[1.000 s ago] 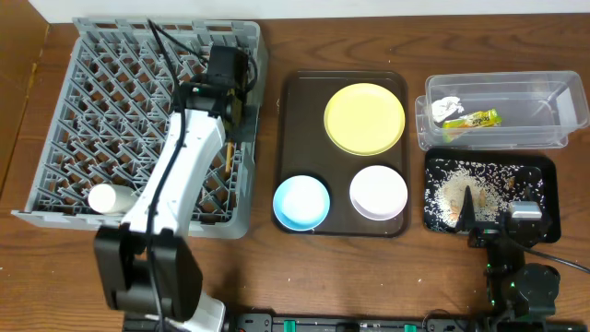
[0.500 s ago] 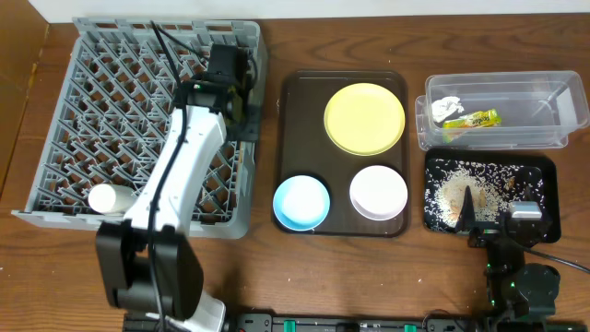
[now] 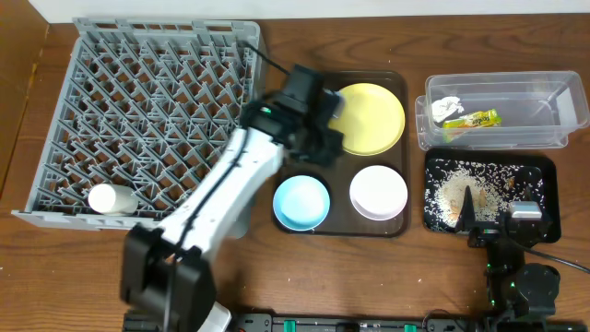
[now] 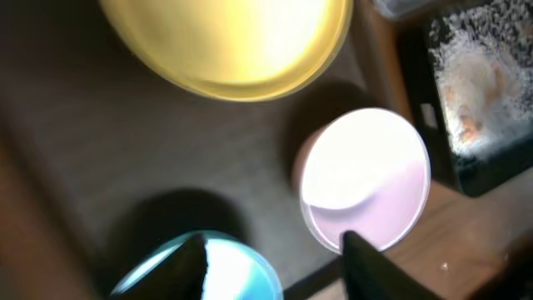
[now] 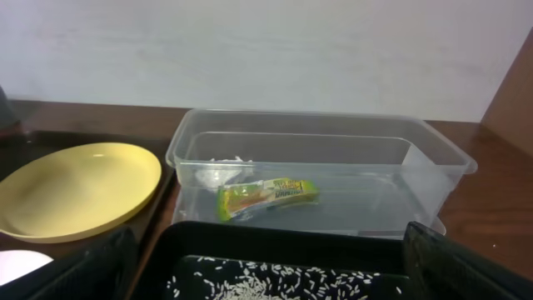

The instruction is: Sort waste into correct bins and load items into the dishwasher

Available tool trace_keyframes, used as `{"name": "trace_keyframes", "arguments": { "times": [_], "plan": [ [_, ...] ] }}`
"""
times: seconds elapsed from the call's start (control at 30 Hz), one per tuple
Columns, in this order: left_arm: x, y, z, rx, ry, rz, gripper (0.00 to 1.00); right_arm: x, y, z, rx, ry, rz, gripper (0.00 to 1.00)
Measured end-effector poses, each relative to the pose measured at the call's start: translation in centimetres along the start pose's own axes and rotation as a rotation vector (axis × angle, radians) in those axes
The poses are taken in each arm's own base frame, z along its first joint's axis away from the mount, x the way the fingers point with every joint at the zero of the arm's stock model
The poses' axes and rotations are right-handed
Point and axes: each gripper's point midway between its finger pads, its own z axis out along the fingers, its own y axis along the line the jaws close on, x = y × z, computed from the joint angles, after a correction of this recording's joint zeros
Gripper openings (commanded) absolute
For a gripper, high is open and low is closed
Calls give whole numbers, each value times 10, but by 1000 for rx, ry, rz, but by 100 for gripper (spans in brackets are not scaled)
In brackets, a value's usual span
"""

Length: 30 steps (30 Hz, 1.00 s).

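My left gripper (image 3: pixel 324 146) hangs open and empty over the brown tray (image 3: pixel 297 92). In the left wrist view its gripper (image 4: pixel 271 271) has one finger over the blue bowl (image 4: pixel 221 267) and the other over the white bowl (image 4: pixel 366 179), with the yellow plate (image 4: pixel 225 42) beyond. The grey dish rack (image 3: pixel 147 120) holds a white cup (image 3: pixel 111 198). In the clear tub (image 5: pixel 316 162) lie the wrapper (image 5: pixel 266 196) and the tissue (image 5: pixel 221 171). My right gripper (image 5: pixel 275 275) stands open, empty, at the near edge of the black tray (image 3: pixel 544 194) strewn with rice (image 3: pixel 461 189).
The brown serving tray sits between the rack and the two bins. The left arm (image 3: pixel 217 198) slants from the front edge across the rack's right corner. Bare wooden table (image 3: pixel 74 267) lies in front of the rack.
The left gripper opened over the rack's right side, then swung right to hang over the brown tray. The right arm has not moved.
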Motion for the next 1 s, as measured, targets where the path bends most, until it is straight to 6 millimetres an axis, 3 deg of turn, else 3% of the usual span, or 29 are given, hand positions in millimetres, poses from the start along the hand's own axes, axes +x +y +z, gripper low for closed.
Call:
{"name": "trace_keyframes", "arguments": {
  "times": [0.2, 0.37, 0.43, 0.53, 0.6, 0.67, 0.7, 0.87, 1.0],
  "plan": [
    [21, -15, 64, 137, 118, -13, 57, 0, 0, 0, 0, 0, 0, 99],
    [37, -17, 97, 179, 205, -31, 56, 0, 0, 0, 0, 0, 0, 99],
    [44, -20, 108, 196, 237, -36, 51, 0, 0, 0, 0, 0, 0, 99],
    [56, -24, 122, 211, 287, -49, 30, 0, 0, 0, 0, 0, 0, 99],
    [60, -27, 128, 220, 303, -39, 25, 0, 0, 0, 0, 0, 0, 99],
    [60, -30, 129, 228, 301, -40, 10, 0, 0, 0, 0, 0, 0, 99],
    [59, -31, 129, 232, 297, -37, 8, 0, 0, 0, 0, 0, 0, 99],
    [62, -26, 126, 226, 319, -75, 8, 0, 0, 0, 0, 0, 0, 99],
    [56, -7, 109, 182, 337, -146, 8, 0, 0, 0, 0, 0, 0, 99]
  ]
}}
